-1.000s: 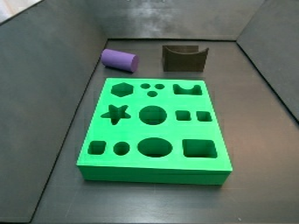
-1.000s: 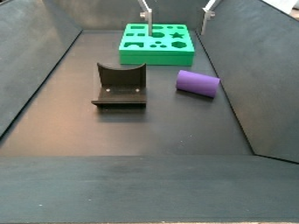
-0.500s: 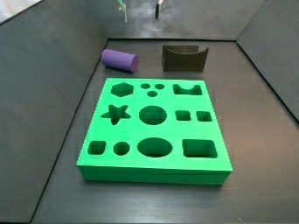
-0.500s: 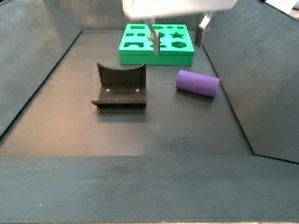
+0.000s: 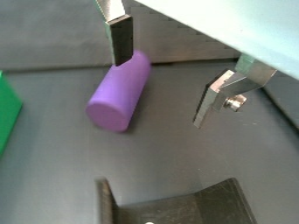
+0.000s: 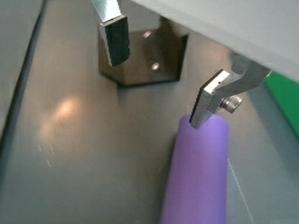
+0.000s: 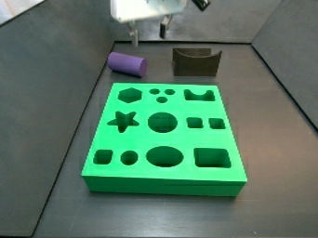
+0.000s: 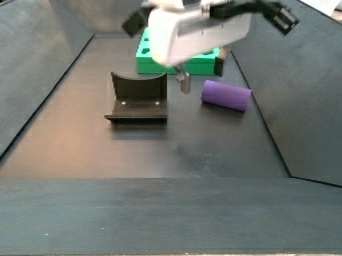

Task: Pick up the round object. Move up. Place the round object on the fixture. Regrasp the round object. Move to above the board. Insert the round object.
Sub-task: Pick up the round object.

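Note:
The round object, a purple peg, lies on its side on the dark floor in both side views. My gripper is open and empty, above the floor between the peg and the fixture. In both wrist views the peg lies beside one finger, not between the two. The gripper holds nothing. The fixture stands empty. The green board lies in front with its holes empty; in a side view the gripper partly hides it.
Dark sloping walls enclose the floor on all sides. The peg lies near one wall. A strip of the board shows at the edge of a wrist view.
My gripper has come down from the top edge of both side views to above the floor between the peg and the fixture. The peg, fixture and board have not moved.

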You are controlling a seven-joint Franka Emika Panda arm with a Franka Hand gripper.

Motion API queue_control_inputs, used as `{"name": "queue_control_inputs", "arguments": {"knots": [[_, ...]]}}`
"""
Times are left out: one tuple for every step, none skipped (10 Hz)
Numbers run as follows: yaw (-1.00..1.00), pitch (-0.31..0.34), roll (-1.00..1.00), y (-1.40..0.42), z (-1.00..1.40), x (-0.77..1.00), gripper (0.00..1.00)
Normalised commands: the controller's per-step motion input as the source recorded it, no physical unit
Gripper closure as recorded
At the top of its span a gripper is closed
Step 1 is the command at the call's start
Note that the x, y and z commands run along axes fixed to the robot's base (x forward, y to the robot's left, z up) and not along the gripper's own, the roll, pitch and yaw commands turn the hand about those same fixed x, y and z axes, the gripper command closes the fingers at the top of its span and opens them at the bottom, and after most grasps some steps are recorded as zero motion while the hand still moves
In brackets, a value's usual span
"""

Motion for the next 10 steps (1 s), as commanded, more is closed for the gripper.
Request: {"name": "queue_control_inputs", "arguments": {"knots": [[0.87, 0.0, 0.02, -0.27, -0.57, 0.0, 0.0], [0.86, 0.0, 0.05, -0.31, -0.56, -0.02, 0.0], [0.89, 0.0, 0.08, -0.31, -0.6, -0.03, 0.0], [0.94, 0.0, 0.1, -0.28, -0.59, -0.03, 0.0], [0.95, 0.0, 0.11, -0.24, -0.66, -0.07, 0.0], [1.0, -0.026, 0.13, -0.13, -0.75, -0.14, 0.0], [1.0, -0.076, 0.18, -0.02, -0.77, -0.19, 0.0], [1.0, -0.081, 0.17, 0.0, -0.73, -0.18, 0.0], [1.0, -0.081, 0.16, 0.0, -0.73, -0.18, 0.0], [1.0, -0.089, 0.15, 0.0, -0.72, -0.18, 0.0]]}}
